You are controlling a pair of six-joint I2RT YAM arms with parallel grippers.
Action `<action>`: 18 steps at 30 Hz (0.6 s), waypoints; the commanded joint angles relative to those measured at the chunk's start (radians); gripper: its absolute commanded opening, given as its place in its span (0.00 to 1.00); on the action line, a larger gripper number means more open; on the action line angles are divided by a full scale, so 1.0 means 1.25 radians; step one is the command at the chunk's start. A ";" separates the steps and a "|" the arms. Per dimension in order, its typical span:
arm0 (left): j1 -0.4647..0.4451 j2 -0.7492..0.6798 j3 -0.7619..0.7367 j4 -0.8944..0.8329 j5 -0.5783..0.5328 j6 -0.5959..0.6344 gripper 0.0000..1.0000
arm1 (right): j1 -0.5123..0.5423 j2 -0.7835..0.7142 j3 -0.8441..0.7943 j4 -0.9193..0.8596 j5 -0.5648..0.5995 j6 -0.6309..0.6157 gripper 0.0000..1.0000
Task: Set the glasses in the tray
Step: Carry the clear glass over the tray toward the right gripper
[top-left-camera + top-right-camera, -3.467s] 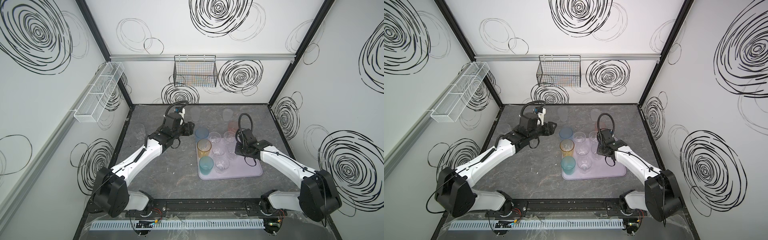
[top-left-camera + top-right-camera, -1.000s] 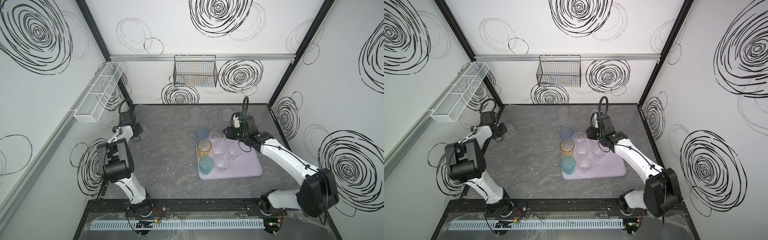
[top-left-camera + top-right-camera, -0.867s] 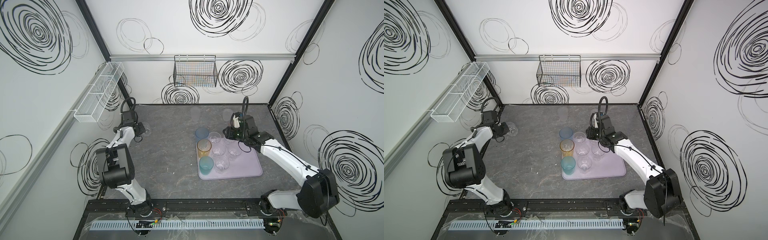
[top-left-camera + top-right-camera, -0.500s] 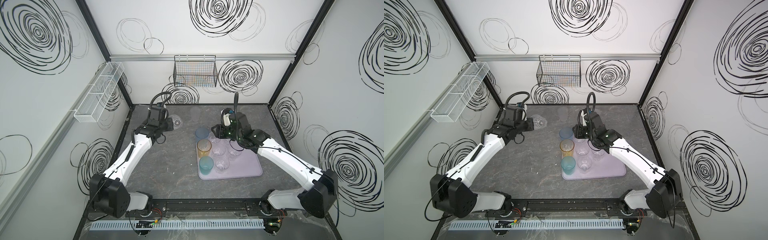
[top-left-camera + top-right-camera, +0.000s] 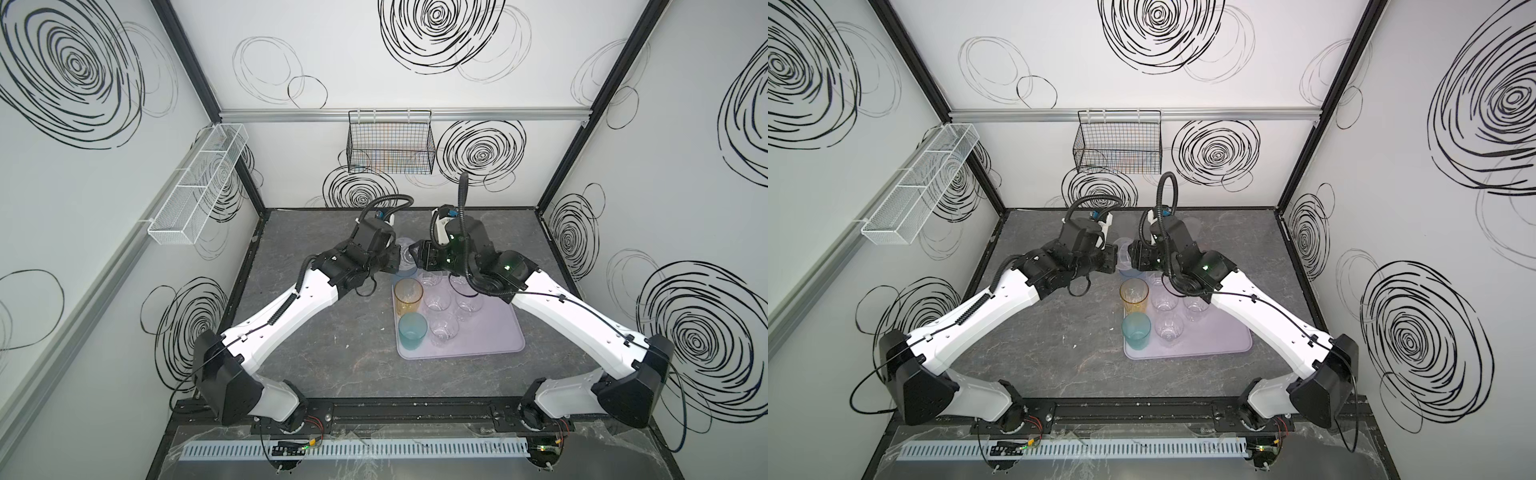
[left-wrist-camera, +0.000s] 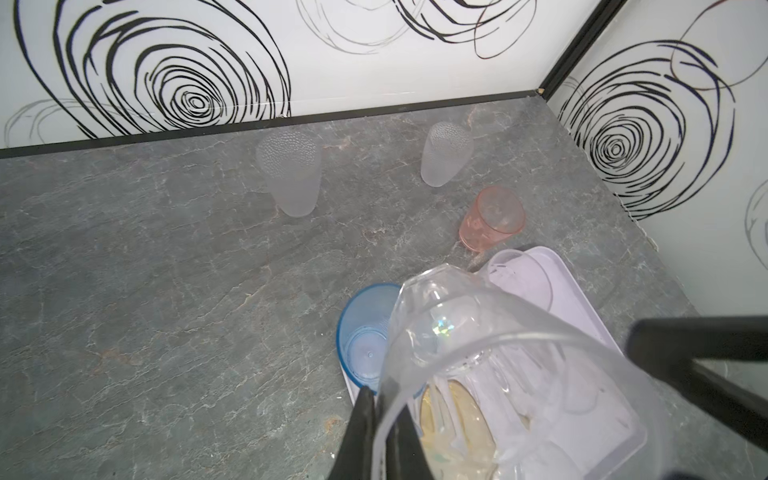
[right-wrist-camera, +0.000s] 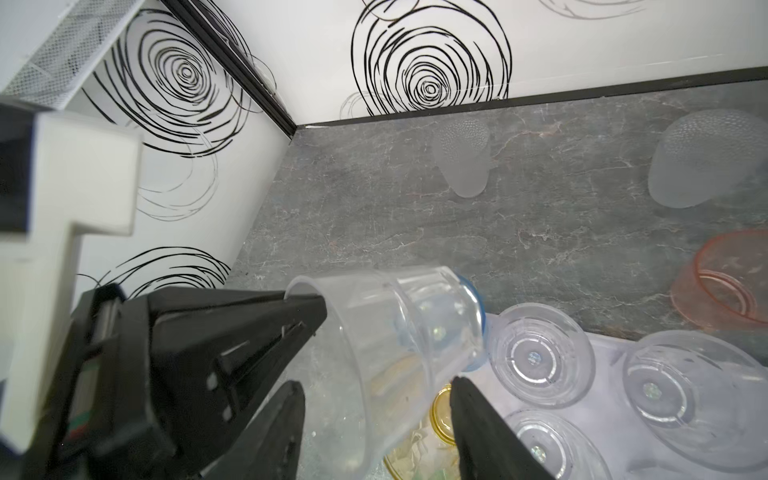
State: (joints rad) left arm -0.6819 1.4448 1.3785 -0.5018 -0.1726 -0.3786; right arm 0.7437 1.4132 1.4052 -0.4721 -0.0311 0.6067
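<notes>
Plainly, our left gripper (image 6: 380, 432) was clenched on the rim of a clear tumbler (image 7: 395, 324), carried in the air over the blue glass (image 6: 365, 345) at the far left corner of the tray (image 5: 490, 336). Its long axis ran away from that pinch, base outward. Our right gripper (image 7: 382, 415), the nearer free one, had its jaws apart either side of the tumbler's body; we could not tell whether a pad touched. Both wrists mostly hid the tumbler in both top views. Two frosted glasses (image 6: 291, 174) and a pink glass (image 6: 492, 218) stood off the tray
</notes>
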 commanded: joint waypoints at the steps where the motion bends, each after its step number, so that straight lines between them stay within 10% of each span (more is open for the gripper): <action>1: -0.012 0.004 0.038 0.032 -0.019 -0.010 0.00 | 0.008 0.032 0.039 -0.045 0.063 0.009 0.58; 12: -0.088 0.049 0.126 0.029 0.023 -0.015 0.02 | 0.011 0.025 0.021 -0.109 0.256 -0.028 0.18; 18: -0.124 0.041 0.149 0.043 0.020 -0.009 0.30 | -0.014 -0.038 -0.026 -0.096 0.294 -0.041 0.04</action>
State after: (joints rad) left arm -0.8139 1.5299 1.5204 -0.5251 -0.1867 -0.3855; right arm 0.7441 1.4311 1.3911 -0.6113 0.2714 0.5541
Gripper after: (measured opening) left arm 0.280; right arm 0.099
